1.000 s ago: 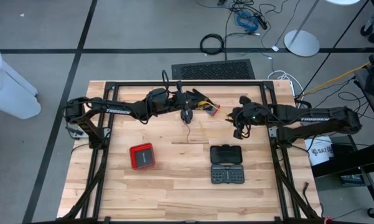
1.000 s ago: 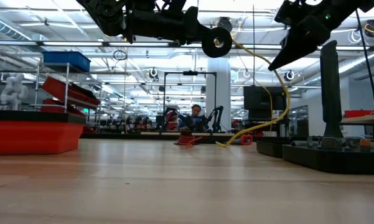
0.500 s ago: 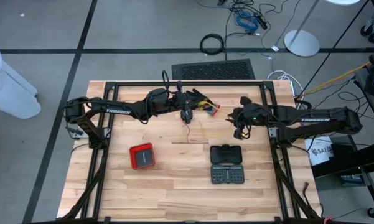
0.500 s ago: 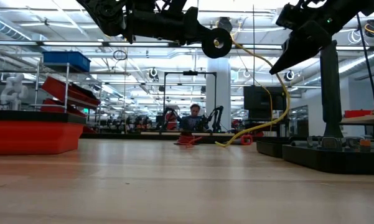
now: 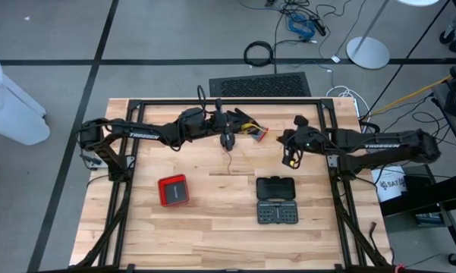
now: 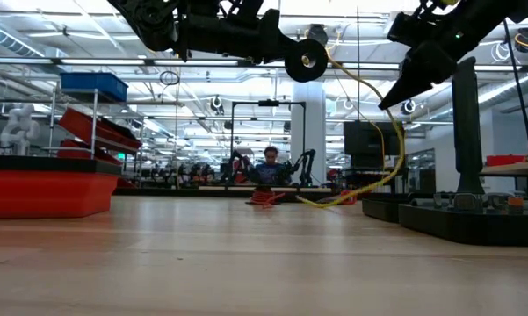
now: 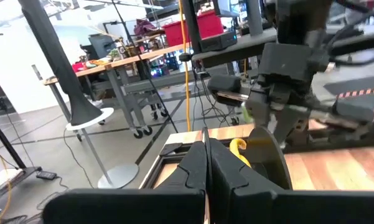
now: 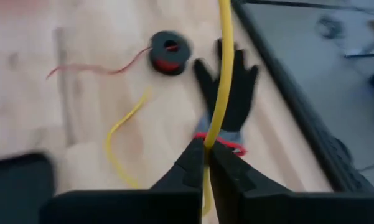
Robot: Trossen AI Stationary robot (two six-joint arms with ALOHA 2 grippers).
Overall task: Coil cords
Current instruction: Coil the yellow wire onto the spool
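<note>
Right gripper (image 8: 205, 163) has just snapped shut on thin yellow cord (image 8: 223, 74), held above wooden table (image 5: 212, 220); cord secured, coiling can proceed. Left gripper (image 7: 205, 163) stays closed mid-table, apparently pinching the cord's other end.

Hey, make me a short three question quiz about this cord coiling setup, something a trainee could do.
1. True or false: the right gripper is shut on the yellow cord.
2. What lies on the table under that cord: (a) black glove with red cuff, (b) mug, (c) tape roll?
3. Which colour is the square case on the table near the left arm?

Key: 1 true. 2 a. 3 red.
</note>
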